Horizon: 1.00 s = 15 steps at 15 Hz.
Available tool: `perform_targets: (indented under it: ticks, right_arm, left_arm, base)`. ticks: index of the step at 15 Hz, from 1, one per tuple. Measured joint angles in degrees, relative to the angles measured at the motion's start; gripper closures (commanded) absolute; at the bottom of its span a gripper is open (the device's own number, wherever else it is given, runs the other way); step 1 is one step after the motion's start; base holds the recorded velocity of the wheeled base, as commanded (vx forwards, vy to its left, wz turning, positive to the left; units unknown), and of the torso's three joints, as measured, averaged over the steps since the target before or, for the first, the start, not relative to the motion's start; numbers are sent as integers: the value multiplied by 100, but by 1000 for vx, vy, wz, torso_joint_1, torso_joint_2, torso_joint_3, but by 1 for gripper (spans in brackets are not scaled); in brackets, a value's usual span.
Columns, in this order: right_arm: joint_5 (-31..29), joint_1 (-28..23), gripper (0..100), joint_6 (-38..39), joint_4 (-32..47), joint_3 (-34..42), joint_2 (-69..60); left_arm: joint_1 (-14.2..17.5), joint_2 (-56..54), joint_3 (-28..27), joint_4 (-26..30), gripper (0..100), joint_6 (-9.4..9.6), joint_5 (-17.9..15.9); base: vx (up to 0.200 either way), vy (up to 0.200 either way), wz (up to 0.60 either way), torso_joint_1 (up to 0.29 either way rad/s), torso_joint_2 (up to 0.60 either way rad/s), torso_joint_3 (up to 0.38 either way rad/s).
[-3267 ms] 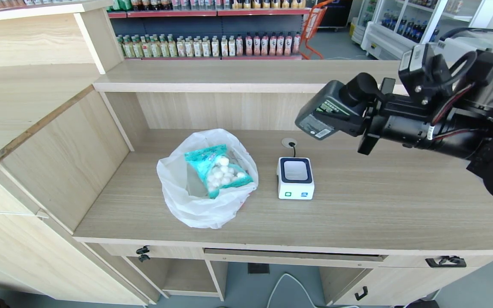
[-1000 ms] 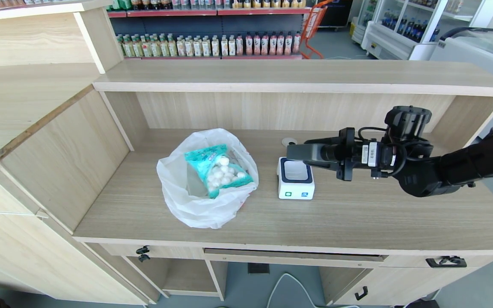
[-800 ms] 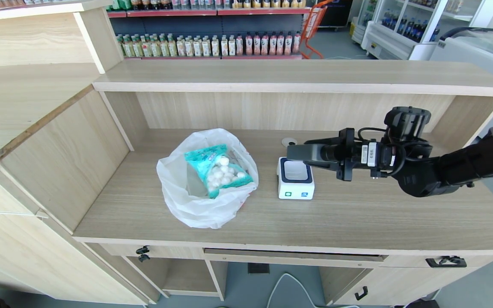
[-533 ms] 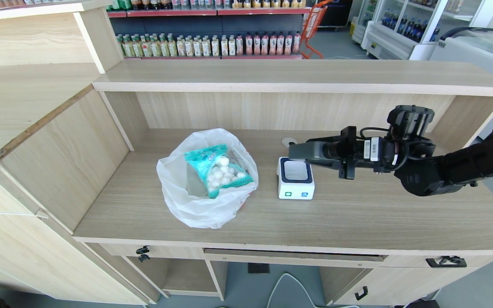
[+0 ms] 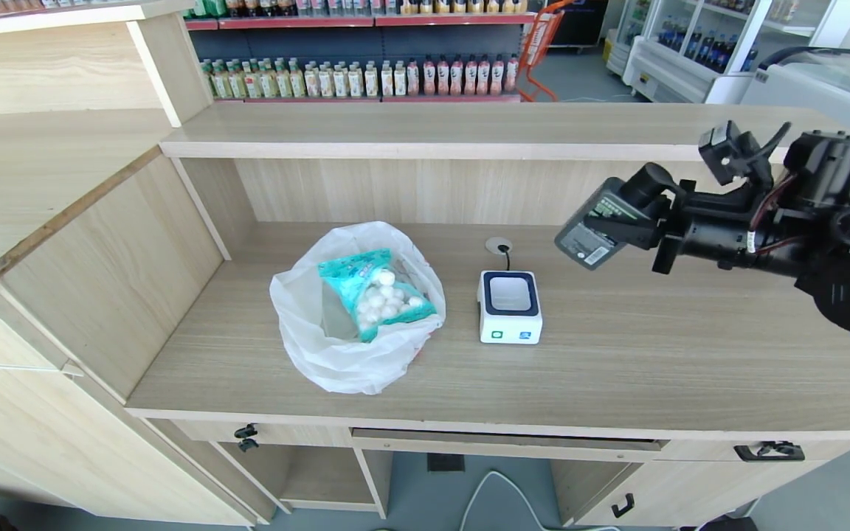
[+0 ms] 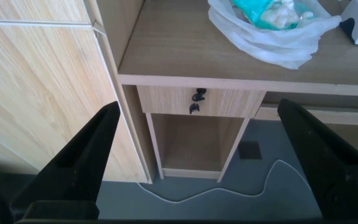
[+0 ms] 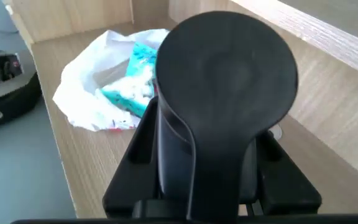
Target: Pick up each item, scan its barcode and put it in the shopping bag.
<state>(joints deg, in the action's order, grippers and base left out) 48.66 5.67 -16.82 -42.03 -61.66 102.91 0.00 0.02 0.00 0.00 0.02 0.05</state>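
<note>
Here, a dark bottle (image 5: 593, 236) is held up in the air by the right gripper (image 5: 643, 210), which is closed tight around the bottle's top end. The bottle is tipped over on its side. It is held well above the counter (image 5: 654, 369), off to the right of the scanner (image 5: 509, 306) and not over it. The label with the barcode (image 5: 595, 255) is turned up and away from the scanner. The scanner is set flat on the counter with its window facing up. Near it, the white shopping bag (image 5: 322, 354) is spread open at the top, so things can be dropped in. A teal packet of white balls (image 5: 375, 293) is already laid inside. The left gripper (image 6: 197, 104) is hung low by the counter's front, with its fingers spread wide and nothing held. The scan step is judged to be already done.
</note>
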Motion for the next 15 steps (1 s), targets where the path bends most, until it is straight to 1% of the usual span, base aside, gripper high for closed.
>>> perform_targets:
  ticks: [2, 3, 4, 5, 6, 9, 10, 12, 13, 15]
  right_arm:
    - [-1360, 102, 100, 1360, 55, 351, -567]
    - [-1903, 207, 100, 1848, 98, 518, -790]
    - [-2437, 330, 100, 2246, 311, 689, -1036]
    - [-2723, 393, 100, 2386, 725, 758, -1212]
    - [-2916, 425, 100, 2445, 1097, 769, -1351]
    - [-3329, 461, 100, 2527, 2789, 469, -1835]
    - [-3635, 461, 100, 2531, 3177, 386, -2003]
    - [-4539, 461, 100, 2404, 3725, 282, -2298]
    - [-4818, 463, 100, 2128, 3946, 232, -2416]
    - [-4937, 450, 100, 1824, 4128, 119, -2599]
  left_arm:
    - [0, 0, 0, 0, 0, -2, 2]
    - [0, 0, 0, 0, 0, -2, 2]
    - [0, 0, 0, 0, 0, -2, 2]
    - [0, 0, -2, 0, 0, -2, 2]
    - [0, 0, -2, 0, 0, -2, 2]
    - [0, 0, -2, 0, 0, -2, 2]
    - [0, 0, -2, 0, 0, 0, 2]
    - [0, 0, -5, 0, 0, 0, 2]
    - [0, 0, -5, 0, 0, 0, 2]
    - [0, 0, -5, 0, 0, -2, 2]
  base:
    - [0, 0, 0, 0, 0, 0]
    - [0, 0, 0, 0, 0, 0]
    - [0, 0, 0, 0, 0, 0]
    - [0, 0, 0, 0, 0, 0]
    - [0, 0, 0, 0, 0, 0]
    - [0, 0, 0, 0, 0, 0]
    - [0, 0, 0, 0, 0, 0]
    - [0, 0, 0, 0, 0, 0]
    - [0, 0, 0, 0, 0, 0]
    - [0, 0, 0, 0, 0, 0]
